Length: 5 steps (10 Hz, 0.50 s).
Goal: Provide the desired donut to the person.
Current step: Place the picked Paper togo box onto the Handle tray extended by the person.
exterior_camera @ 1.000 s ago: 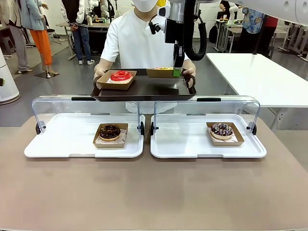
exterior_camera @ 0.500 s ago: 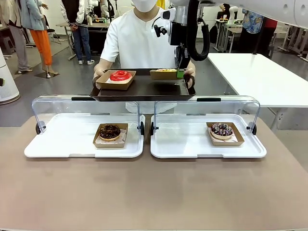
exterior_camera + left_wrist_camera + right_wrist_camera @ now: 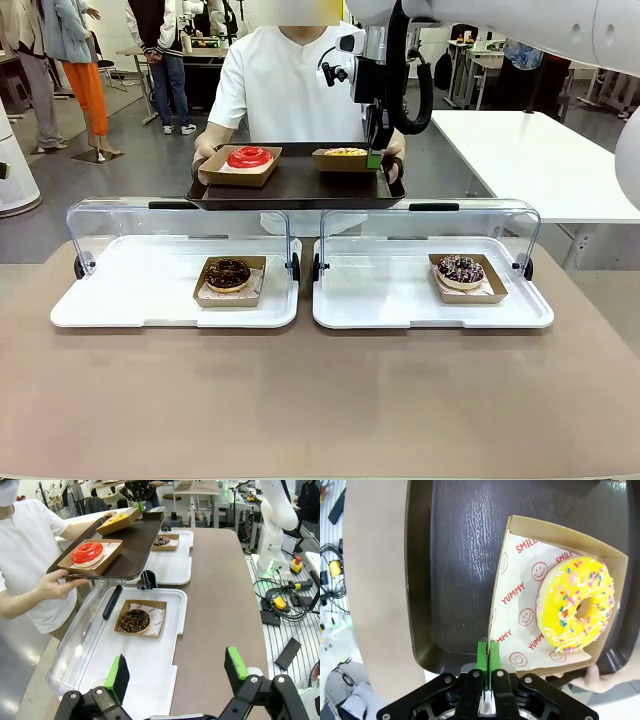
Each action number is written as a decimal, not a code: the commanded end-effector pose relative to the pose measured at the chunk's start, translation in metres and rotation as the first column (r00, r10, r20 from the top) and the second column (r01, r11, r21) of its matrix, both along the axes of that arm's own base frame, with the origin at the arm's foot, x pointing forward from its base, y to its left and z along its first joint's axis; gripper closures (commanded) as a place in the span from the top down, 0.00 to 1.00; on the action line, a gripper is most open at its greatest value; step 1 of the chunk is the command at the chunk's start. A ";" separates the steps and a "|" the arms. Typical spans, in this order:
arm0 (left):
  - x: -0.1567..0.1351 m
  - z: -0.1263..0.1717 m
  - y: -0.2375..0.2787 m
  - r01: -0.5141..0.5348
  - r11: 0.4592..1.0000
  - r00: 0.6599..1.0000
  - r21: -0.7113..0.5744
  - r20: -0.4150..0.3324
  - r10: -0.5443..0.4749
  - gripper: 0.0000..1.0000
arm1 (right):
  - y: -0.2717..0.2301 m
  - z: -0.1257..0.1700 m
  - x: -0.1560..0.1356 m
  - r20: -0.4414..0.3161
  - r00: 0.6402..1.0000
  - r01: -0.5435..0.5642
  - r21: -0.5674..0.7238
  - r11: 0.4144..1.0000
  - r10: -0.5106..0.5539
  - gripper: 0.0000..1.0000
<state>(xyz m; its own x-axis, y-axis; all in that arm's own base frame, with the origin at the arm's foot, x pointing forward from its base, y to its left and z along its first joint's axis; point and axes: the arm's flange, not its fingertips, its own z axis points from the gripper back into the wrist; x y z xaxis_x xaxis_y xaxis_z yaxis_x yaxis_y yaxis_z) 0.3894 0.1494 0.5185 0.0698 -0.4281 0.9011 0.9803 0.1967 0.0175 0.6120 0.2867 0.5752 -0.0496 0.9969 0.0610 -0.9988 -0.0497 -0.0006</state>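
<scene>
Yellow-iced donut with coloured sprinkles sits in a brown cardboard box lined with printed paper, at the right end of the dark brown tray as the front view shows it. Right gripper is pinched tight on the wall of this box, green pads pressed together over the cardboard edge, close to the tray's rim. In the front view the right gripper hangs straight down at the box's right end.

Red-glazed donut in its own cardboard box sits at the tray's left end, apart from the yellow one. The person, in a white short-sleeved shirt, holds the tray by both ends at the far side of the table; fingertips show under the tray's edge in the right wrist view.

Below the tray, near the table's far edge, two white display trays stand side by side with clear lids tipped back. Left display tray carries a chocolate donut in a box near its right edge; right display tray carries a dark sprinkled donut in a box near its right edge.

Left gripper hovers off beyond the left display tray's left end, jaws spread wide, nothing between them.
</scene>
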 end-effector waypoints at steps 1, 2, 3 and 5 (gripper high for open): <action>0.001 0.002 0.000 -0.003 1.000 1.000 -0.018 0.016 0.003 1.00 | 0.004 0.010 0.008 -0.030 1.000 -0.004 0.029 1.000 0.005 0.02; 0.001 0.002 0.000 -0.003 1.000 1.000 -0.018 0.016 0.003 1.00 | 0.002 0.009 0.009 -0.043 0.999 -0.004 0.033 0.999 0.005 0.02; 0.001 0.002 0.000 -0.003 1.000 1.000 -0.018 0.016 0.003 1.00 | 0.002 0.008 0.009 -0.053 0.999 -0.002 0.038 0.999 0.004 0.11; 0.001 0.002 0.000 -0.003 1.000 1.000 -0.018 0.016 0.003 1.00 | 0.002 0.008 0.008 -0.060 0.998 -0.007 0.038 0.999 0.010 0.31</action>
